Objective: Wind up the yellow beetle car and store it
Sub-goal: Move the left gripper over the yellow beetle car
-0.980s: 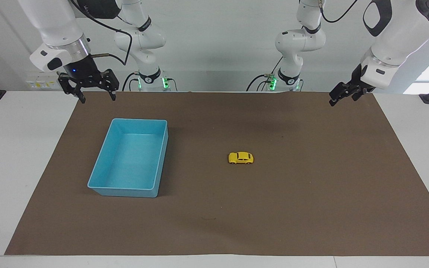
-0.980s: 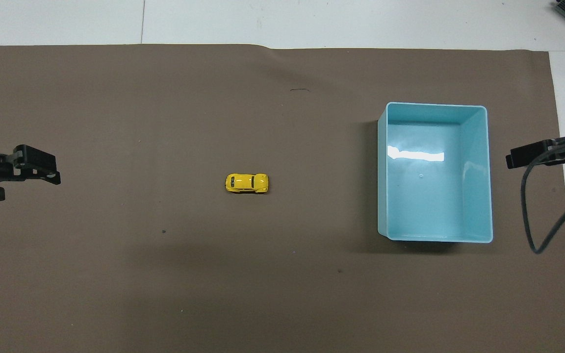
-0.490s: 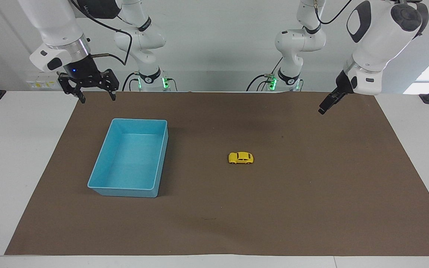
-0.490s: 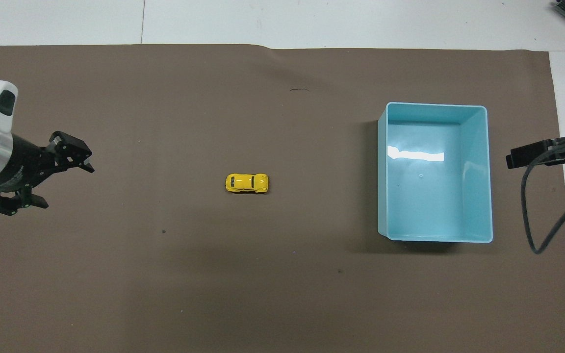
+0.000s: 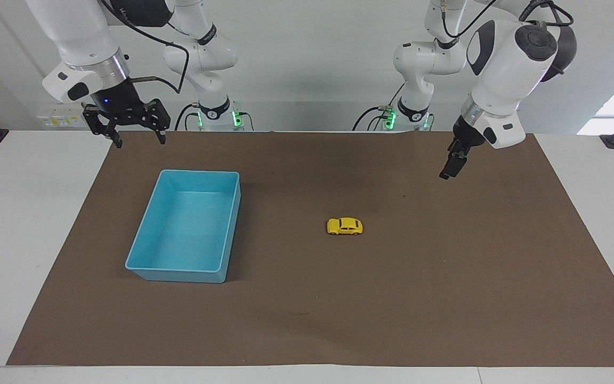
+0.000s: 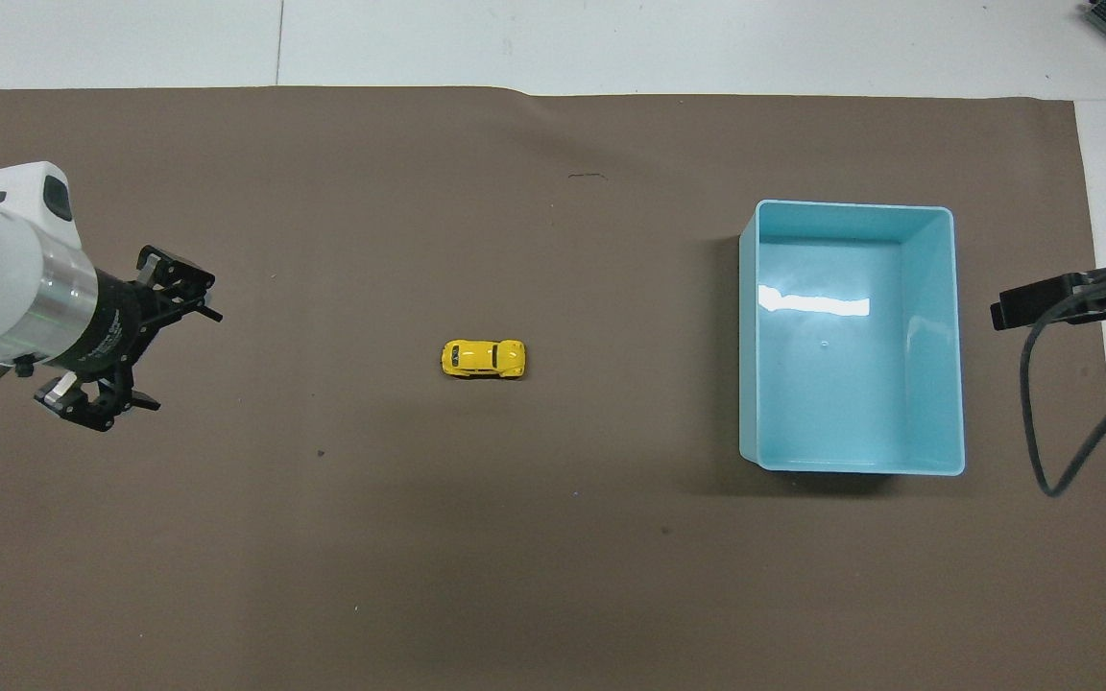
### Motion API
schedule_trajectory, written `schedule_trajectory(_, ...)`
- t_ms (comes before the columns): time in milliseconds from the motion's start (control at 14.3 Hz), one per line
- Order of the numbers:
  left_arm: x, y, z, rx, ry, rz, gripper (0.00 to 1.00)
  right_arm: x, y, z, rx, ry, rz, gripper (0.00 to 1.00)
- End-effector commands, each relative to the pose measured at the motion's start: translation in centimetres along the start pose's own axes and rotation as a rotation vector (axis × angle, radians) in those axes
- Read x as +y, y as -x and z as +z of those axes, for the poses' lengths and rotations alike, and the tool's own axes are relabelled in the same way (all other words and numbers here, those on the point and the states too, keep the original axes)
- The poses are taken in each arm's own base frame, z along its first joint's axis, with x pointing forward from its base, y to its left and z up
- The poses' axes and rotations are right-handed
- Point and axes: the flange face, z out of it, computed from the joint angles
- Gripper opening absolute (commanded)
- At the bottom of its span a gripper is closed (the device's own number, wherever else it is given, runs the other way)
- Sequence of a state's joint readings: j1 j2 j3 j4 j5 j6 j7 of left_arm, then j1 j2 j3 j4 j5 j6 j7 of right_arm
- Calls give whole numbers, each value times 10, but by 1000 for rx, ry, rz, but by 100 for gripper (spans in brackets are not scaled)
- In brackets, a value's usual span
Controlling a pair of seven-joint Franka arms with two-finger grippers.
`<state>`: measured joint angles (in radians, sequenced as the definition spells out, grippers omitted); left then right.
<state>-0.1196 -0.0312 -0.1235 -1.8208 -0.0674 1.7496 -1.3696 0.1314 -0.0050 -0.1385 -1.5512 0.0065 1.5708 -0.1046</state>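
yellow beetle car (image 5: pixel 345 226) apart from left end effector (image 5: pixel 448 170)

Open mat all round the car, one bin well off to the side.

We see the car (image 5: pixel 345 226) standing alone on the brown mat (image 5: pixel 445 298), with bare mat on every side of it, so a gripper could come down on it from above or from either end of the table. The only thing standing on the mat is the blue bin (image 5: pixel 142 242), well apart from the car toward the right arm's end; its walls would block a low sweep from there. The left gripper (image 5: pixel 450 166), jaws apart, hangs over bare mat with nothing between it and the car. The right gripper (image 5: pixel 126 121), jaws apart, seems to hang over the mat's edge near the bin.
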Motion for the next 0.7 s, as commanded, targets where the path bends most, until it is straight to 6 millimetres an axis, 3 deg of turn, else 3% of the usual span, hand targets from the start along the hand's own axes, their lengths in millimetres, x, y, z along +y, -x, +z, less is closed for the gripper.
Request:
schedule_trajectory(0, 3, 25, 16, -6, 49, -134, 100, 2, 3, -4, 11, -17, 27, 100)
schedule_trajectory(350, 37, 93, 56, -11, 76, -315, 100, 6, 4, -4, 11, -15, 35, 100)
schedule_trajectory(630, 66, 159, 120, 54, 101, -428, 100, 8, 4, -4, 11, -17, 38, 100)
